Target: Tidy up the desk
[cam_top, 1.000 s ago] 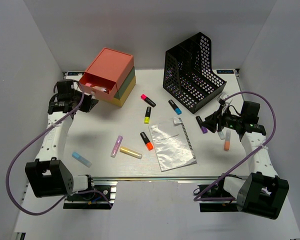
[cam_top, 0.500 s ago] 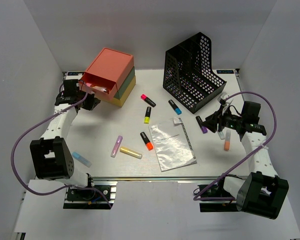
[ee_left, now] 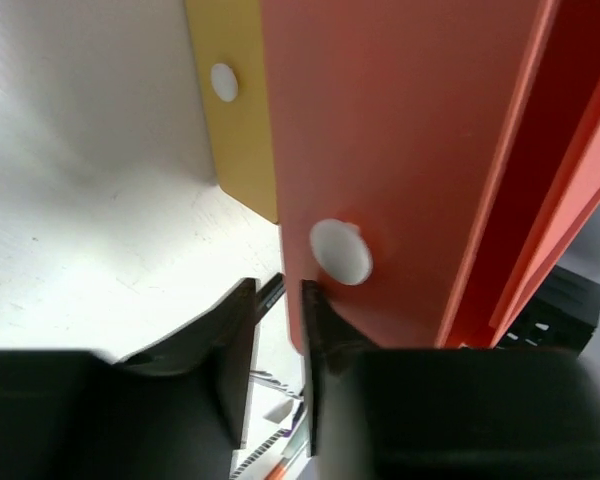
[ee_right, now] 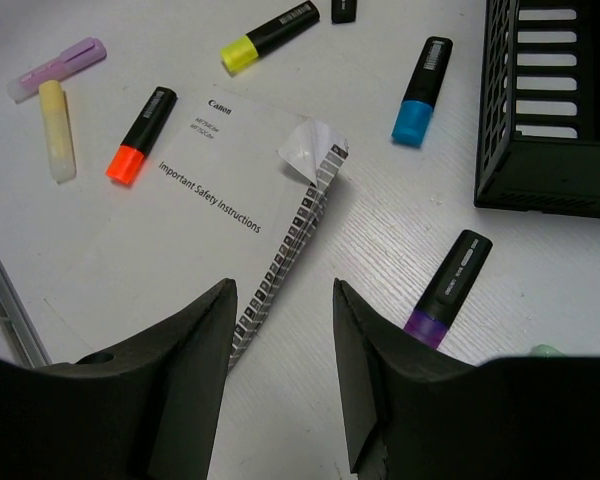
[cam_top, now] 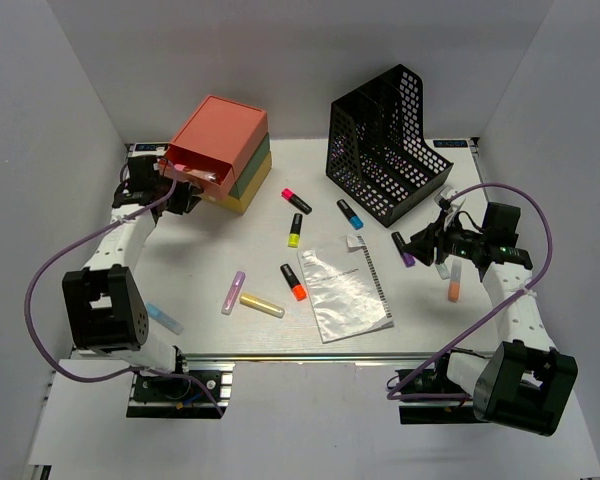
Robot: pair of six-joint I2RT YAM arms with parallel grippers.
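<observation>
Top external view: ahead of arm bases, flat white desk (cam_top: 230, 240), metal rail (cam_top: 310, 353) along near edge, white walls around, bearing booklet (cam_top: 345, 290); right gripper (ee_right: 283, 300) half spread, empty, over purple marker (ee_right: 448, 290); farther, left gripper (ee_left: 277, 300) narrowly parted, clasping nothing, closer against pink drawer (ee_left: 380, 150) than before.

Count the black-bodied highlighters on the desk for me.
5: pink-tipped and yellow-tipped right of the drawer box, blue-tipped before the file holder, orange-tipped left of the booklet, purple-tipped right of it. Others may hide in the open drawer.
</observation>
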